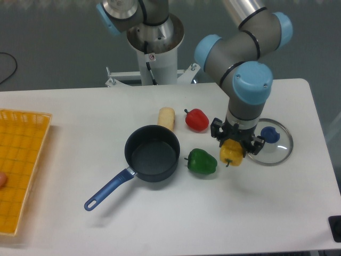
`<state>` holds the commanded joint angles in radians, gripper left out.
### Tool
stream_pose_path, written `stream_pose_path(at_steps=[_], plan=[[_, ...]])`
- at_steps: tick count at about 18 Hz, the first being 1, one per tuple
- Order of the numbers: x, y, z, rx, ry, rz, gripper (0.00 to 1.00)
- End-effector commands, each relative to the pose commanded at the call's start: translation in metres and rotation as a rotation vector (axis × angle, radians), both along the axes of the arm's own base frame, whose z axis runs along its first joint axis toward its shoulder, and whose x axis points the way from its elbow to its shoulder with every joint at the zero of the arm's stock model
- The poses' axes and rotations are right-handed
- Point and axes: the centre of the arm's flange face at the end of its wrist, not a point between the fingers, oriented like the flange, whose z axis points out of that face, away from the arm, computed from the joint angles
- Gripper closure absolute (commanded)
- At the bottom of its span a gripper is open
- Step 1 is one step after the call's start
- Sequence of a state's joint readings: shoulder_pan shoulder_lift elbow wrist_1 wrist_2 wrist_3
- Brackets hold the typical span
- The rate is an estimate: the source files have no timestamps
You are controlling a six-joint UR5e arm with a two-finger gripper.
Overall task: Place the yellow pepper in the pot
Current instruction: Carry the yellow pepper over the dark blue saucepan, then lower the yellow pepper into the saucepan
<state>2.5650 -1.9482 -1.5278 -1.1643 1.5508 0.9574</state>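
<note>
Gripper [233, 145] points straight down w/ its fingers closed on the yellow pepper [232, 153]; you've got it clamped at the top, body hanging below the jaws, stem end low. A shadow sits under it on the table [277, 213], so it looks lifted off the surface, tho by how much can't be told.

What matters for your next move: the pot [153, 153] lies to the left of the gripper, at roughly the same depth, mouth open and nothing inside. Its handle runs off toward the near-left, away from you, so it's no obstacle.

Between gripper and pot sits the green pepper [202, 161], just beside the yellow one on its left and right on the straight line over. Carry high enough to pass above it. Red pepper [196, 119] and the pale corn piece [166, 117] lie farther back, off the path. Glass lid [272, 145] is just right of the gripper, behind your direction of travel.
</note>
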Motion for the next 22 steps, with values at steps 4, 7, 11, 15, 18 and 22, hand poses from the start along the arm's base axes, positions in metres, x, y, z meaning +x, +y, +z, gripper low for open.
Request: stream_pose_path(at_steps=[4, 7, 11, 15, 18, 22], plan=[[0.036, 0.027, 0.008, 0.000, 0.006, 0.005, 0.45], [0.066, 0.044, 0.014, -0.001, 0.004, 0.002, 0.45], [0.098, 0.061, 0.010, -0.014, -0.015, -0.012, 0.45], [0.127, 0.069, -0.008, -0.075, -0.009, -0.049, 0.45], [0.136, 0.067, -0.016, -0.090, -0.020, -0.059, 0.45], [0.156, 0.071, -0.028, -0.111, -0.025, -0.069, 0.44]])
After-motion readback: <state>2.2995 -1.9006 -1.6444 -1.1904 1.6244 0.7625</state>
